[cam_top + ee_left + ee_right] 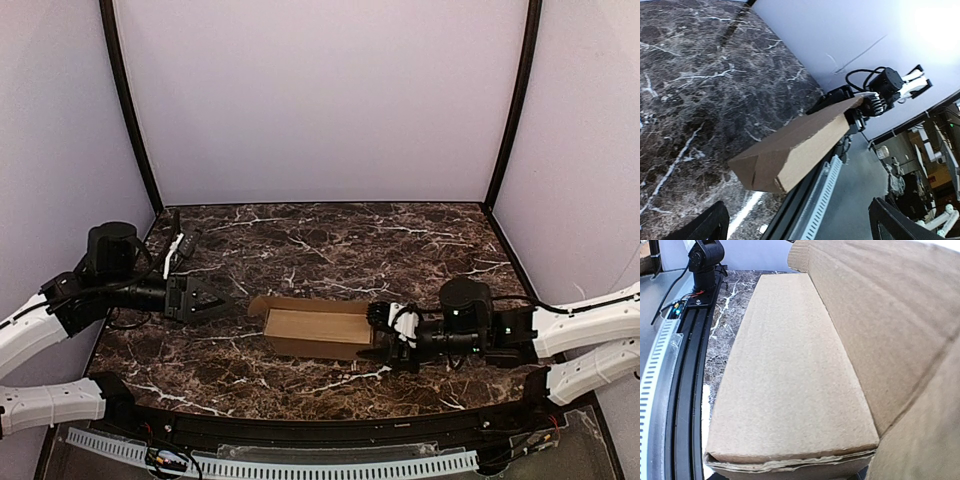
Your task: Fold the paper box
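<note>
The paper box point(315, 330) is a plain brown cardboard box held lengthwise above the marble table point(330, 240), with a small flap sticking out at its left end. My right gripper point(384, 335) straddles the box's right end with a finger on each side, closed on it. In the right wrist view the box point(790, 365) fills the frame and hides the fingers. My left gripper point(222, 300) is open and empty, just left of the box and apart from it. In the left wrist view the box point(795, 145) lies ahead of that gripper point(805, 230).
A white-and-black piece point(176, 250) at the left is part of my left arm. A perforated white rail point(300, 466) runs along the front edge. White tent walls with black poles point(130, 110) close in the back and sides.
</note>
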Controlling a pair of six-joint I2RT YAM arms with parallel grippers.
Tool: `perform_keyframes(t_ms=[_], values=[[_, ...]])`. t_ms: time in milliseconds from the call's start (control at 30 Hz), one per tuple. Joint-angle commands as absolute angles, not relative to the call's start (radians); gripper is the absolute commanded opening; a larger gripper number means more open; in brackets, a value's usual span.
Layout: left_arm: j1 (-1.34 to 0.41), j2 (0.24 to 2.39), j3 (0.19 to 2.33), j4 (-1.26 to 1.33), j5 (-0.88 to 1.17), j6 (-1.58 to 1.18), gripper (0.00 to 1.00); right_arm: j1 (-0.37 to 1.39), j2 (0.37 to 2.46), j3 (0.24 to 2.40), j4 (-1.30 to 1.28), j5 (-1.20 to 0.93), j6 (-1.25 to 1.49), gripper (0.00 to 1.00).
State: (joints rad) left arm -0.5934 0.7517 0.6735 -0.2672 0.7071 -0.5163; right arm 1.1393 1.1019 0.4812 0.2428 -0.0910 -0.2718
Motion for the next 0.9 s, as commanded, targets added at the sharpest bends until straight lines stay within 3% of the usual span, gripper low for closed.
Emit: perform_keyframes(t_ms=[0,133,400,533,667,867], values=[[-0.593,0.792,0.717,-0.384,0.56,-0.383,0.99,1.09,1.177,0.428,0.465,-0.248,-0.148,0.28],[-0.612,0.854,0.737,-0.408,0.455,-0.334,0.96,1.072,1.266,0.416,0.557,-0.287,-0.151,0.27],[-0.75,0.977,0.774,-0.447,0.273,-0.301,0.8,1.047,1.385,0.391,0.701,-0.266,-0.143,0.26],[-0.763,1.006,0.778,-0.448,0.234,-0.296,0.69,1.041,1.414,0.388,0.734,-0.267,-0.144,0.25],[-0.77,1.032,0.779,-0.411,0.239,-0.307,0.51,1.04,1.431,0.397,0.739,-0.268,-0.149,0.25],[-0.78,1.069,0.802,-0.386,0.216,-0.304,0.42,1.041,1.445,0.406,0.731,-0.276,-0.151,0.24]])
